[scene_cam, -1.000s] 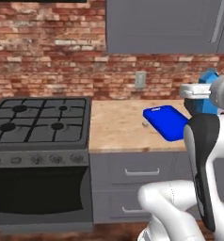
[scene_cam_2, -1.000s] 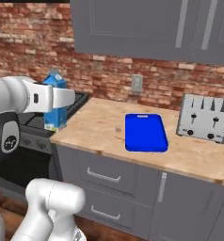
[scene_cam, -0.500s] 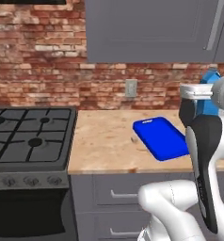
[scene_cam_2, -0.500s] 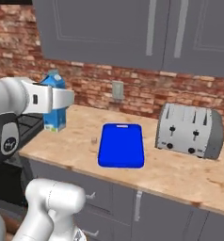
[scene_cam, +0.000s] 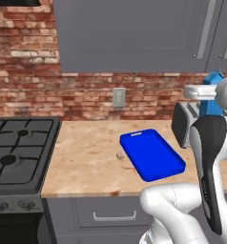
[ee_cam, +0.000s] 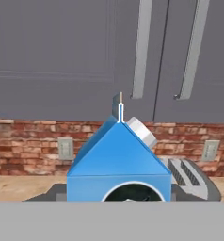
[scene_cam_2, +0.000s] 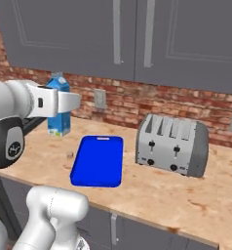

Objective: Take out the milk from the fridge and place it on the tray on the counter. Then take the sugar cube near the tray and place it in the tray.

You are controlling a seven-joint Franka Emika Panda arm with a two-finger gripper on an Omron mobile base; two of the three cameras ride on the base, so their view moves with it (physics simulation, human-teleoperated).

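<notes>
Looking over the arm from the right base camera, I see the milk (scene_cam_2: 58,105), a light-blue carton, standing upright in the air above the left end of the tabletop (scene_cam_2: 196,195), its long axis vertical and its gabled top pointing up. The white hand crosses in front of its middle, so the gripper (scene_cam_2: 64,103) appears clamped on the carton, though its fingertips are hidden from me. In the hand view the milk (ee_cam: 118,162) sits dead centre, gable ridge up, a round white cap on its right slope, with grey wall cabinets (ee_cam: 62,47) and a brick wall (ee_cam: 29,141) behind.

From the left base camera only the carton's blue top (scene_cam: 213,88) peeks out past the arm at the right edge.

A bright blue tray (scene_cam_2: 98,160) lies flat on the tabletop, below and to the right of the carton and well apart from it. Its long axis runs from the front edge toward the wall, slightly angled, with a handle slot at the wall end. Just beside the tray's left edge sits the sugar cube (scene_cam: 119,156), a tiny pale speck on the wood, apart from the tray.

A silver toaster (scene_cam_2: 172,145) stands right of the tray. A black stove (scene_cam: 20,152) adjoins the tabletop on the left.
</notes>
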